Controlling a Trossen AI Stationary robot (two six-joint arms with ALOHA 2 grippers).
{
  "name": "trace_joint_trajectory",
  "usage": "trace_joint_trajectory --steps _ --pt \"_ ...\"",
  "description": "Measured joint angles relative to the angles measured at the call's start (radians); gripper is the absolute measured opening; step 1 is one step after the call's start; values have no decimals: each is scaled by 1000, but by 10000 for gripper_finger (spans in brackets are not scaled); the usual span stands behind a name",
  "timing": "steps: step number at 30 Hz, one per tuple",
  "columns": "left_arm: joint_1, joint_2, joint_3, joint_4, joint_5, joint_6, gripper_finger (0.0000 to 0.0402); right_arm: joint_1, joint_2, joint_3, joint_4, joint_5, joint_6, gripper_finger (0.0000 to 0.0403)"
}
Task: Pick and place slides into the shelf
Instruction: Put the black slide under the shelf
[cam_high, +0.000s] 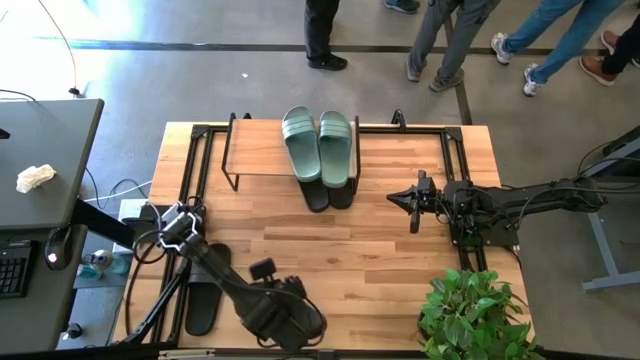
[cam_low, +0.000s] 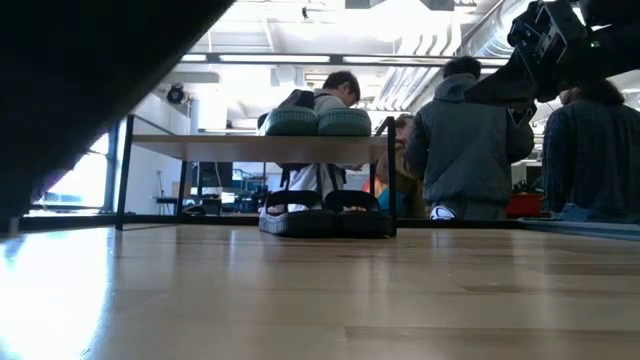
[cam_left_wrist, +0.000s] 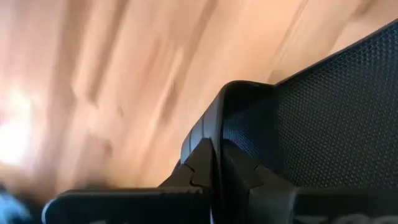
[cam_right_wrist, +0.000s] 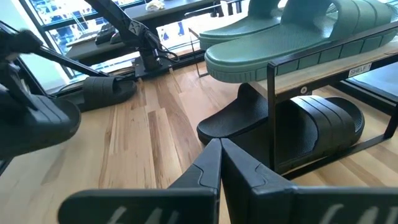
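Saw left gripper (cam_left_wrist: 210, 155) pinched shut against a black slide (cam_left_wrist: 323, 124) (hold unclear). Found right gripper (cam_right_wrist: 219, 149) shut, empty, near the shelf (cam_right_wrist: 311, 78); label (cam_right_wrist: 364, 71) unreadable.

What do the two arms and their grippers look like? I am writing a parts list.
Both arms are dark, built of chunky black jointed segments with thin black cables looped alongside. The left gripper and right gripper each end in two matte black angular fingers tapering to wedge tips. Faint white markings are visible on the finger bases.
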Motion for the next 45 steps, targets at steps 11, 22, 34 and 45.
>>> trace_joint_trajectory --steps 11,22,34,45 --pt "0 -3 82 -6 -403 623 2 0 0 0 -3 0 0 0" --pt "14 -4 -120 6 -478 745 0 0 0 0 -4 0 0 0" --pt "22 -4 -386 24 -581 620 0 0 0 0 -5 0 0 0" --pt "54 -56 -530 156 -643 628 0 0 0 0 -11 0 0 0"
